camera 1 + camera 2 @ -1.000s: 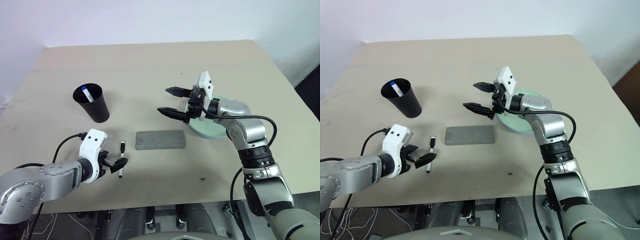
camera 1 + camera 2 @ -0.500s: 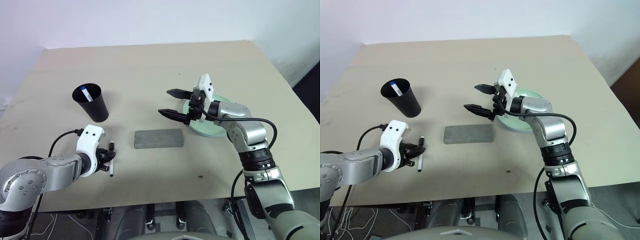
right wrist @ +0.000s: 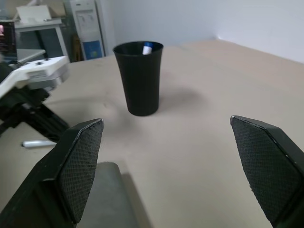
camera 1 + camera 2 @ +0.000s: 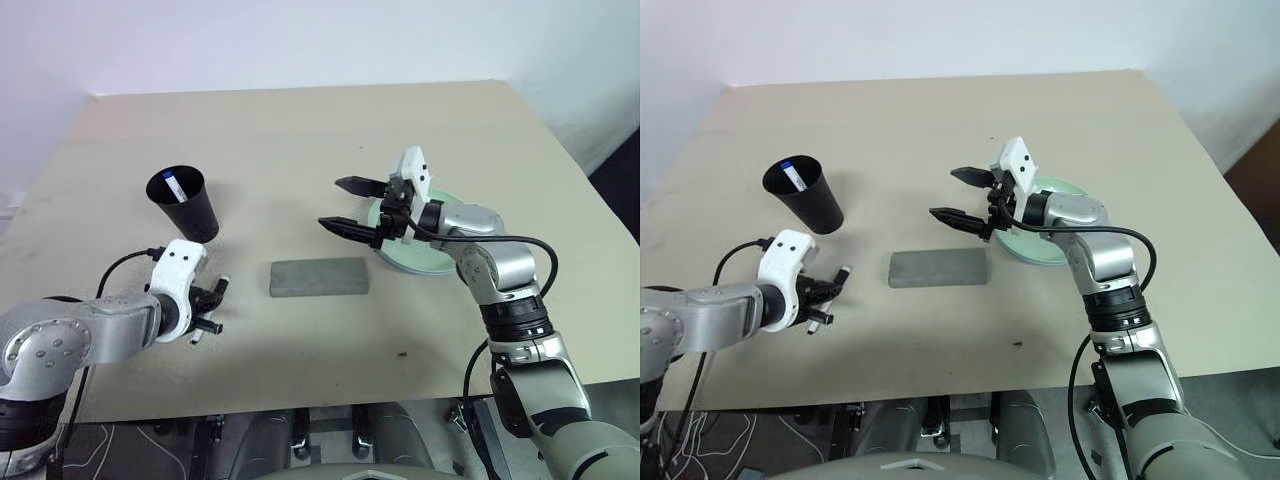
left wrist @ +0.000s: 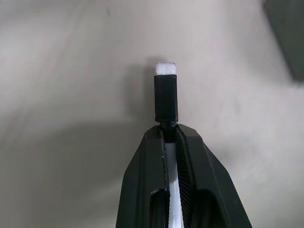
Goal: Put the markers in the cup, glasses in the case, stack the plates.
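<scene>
Markers first: from the left eye view I see the black-capped marker (image 4: 208, 310) pinched in my left gripper (image 4: 207, 311), whose jaws are pressed together on its white barrel, with the marker's ends poking out on either side of them. The blue-capped marker (image 4: 174, 188) stands inside the cup (image 4: 186, 205), which is upright on the table (image 4: 300, 130), beyond the left jaws and well apart from them. The case (image 4: 319, 277) lies flat with its lid down, between the two grippers. My right gripper (image 4: 347, 206) hovers above the table with its jaws spread wide and nothing between them; the plates (image 4: 420, 250), mint green on top, sit stacked just behind those jaws, under the wrist.

From the right eye view the layout reads the same: the case (image 4: 938, 268) sits below the open right jaws and to the side of the closed left ones.

On the left wrist view my two black fingers (image 5: 142, 185) clamp the white barrel between them, and the black cap (image 5: 166, 97) sticks out straight past the fingertips, its white end furthest out, over bare table.

On the right wrist view the two fingers (image 3: 78, 166) stand far apart. Straight ahead between them is the cup (image 3: 140, 78), upright, with the blue cap (image 3: 147, 48) showing at its rim. My left gripper (image 3: 33, 102) shows off to one side of the jaws, with the white marker barrel (image 3: 38, 143) showing beneath it.
</scene>
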Robot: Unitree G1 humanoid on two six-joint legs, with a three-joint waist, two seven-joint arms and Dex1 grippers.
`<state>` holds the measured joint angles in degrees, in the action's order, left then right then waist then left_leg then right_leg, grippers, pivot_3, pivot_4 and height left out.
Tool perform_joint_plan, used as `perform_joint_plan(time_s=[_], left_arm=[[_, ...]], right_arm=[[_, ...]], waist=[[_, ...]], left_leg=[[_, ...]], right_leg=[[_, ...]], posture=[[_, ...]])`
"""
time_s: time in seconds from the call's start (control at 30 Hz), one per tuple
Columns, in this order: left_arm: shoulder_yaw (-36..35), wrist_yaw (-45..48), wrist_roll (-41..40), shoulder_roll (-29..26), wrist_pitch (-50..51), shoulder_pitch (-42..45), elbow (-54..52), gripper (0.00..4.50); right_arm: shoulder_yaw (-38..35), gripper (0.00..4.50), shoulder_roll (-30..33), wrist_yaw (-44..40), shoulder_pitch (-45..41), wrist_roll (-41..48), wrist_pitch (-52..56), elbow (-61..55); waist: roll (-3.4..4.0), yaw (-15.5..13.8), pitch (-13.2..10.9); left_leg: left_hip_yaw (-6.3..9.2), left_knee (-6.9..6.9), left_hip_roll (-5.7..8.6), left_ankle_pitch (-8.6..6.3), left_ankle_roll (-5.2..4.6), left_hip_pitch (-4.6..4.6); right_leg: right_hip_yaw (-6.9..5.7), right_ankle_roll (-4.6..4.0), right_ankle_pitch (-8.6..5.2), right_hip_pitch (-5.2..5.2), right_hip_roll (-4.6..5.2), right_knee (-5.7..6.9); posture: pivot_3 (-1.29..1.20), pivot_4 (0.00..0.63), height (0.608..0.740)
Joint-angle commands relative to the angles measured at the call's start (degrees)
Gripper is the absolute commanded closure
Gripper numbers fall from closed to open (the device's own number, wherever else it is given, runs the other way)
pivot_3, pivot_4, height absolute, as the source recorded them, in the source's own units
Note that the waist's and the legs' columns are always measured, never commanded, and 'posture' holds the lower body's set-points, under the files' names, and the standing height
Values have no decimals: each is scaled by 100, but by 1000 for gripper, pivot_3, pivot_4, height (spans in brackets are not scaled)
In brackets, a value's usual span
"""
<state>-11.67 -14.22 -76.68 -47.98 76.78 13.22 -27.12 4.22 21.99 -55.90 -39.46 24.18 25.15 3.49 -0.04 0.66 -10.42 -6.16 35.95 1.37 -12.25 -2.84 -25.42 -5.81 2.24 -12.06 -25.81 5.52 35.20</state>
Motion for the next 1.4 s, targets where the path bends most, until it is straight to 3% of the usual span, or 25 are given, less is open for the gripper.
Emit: perform_joint_plan(time_s=[0.03,0.23,0.3,0.37,0.63,0.83,0.97,1.17,1.4], left_arm=[[-428,936,371,-121,-711,101,-147,4479],[-520,2390,1587,229,-2413,110,4,4479],[-630,3318,1508,804,-3212,138,97,4479],[-661,3937,2151,1244,-4388,96,66,4479],[-596,4600,3307,2091,-6354,1226,898,4479],[-719,4654,4156,2055,-7407,1950,1825,4479],[-973,4537,4215,2000,-7592,2232,2421,4479],[-1142,4861,4525,1867,-8328,2323,3421,4479],[-1233,5202,4422,1869,-8365,2122,4078,4479]], right_arm=[[-172,0,63,-52,-39,251,73,-388],[-200,0,140,4,18,290,87,-479],[-201,0,160,20,29,302,98,-509],[-194,0,181,32,41,301,106,-539],[-169,0,236,80,29,285,172,-681],[-145,0,263,122,46,279,249,-787],[-159,0,291,184,76,267,329,-839],[-144,0,301,285,151,249,380,-933],[-115,0,268,363,178,219,341,-949]], waist=[[0,7,0],[0,5,0],[1,-3,1],[-5,-2,2],[-5,-6,2],[-7,-8,1],[-7,-6,1],[-8,-10,1],[-9,-11,0]], left_leg=[[-1,0,0,0,0,-1],[-6,-16,0,14,23,-7],[-8,-21,0,14,23,-9],[-13,-21,0,16,25,-14],[-17,17,-10,-4,-13,-20],[-16,31,-19,-7,-22,-5],[-14,32,-27,6,-52,0],[-13,38,-28,9,-59,0],[-8,51,-28,3,-68,-1]], right_leg=[[0,-2,1,0,0,-3],[1,-5,1,-18,0,-11],[1,-4,2,-20,1,-12],[1,-3,2,-25,3,-12],[-15,17,15,-3,3,-11],[-33,22,18,25,3,-12],[-50,28,21,32,-1,-6],[-64,31,22,39,-1,-7],[-66,40,27,44,2,-7]], posture=[[0,150,740],[0,150,740],[0,150,740],[0,150,740],[0,150,740],[0,150,740],[0,150,740],[0,150,740],[0,150,740]])
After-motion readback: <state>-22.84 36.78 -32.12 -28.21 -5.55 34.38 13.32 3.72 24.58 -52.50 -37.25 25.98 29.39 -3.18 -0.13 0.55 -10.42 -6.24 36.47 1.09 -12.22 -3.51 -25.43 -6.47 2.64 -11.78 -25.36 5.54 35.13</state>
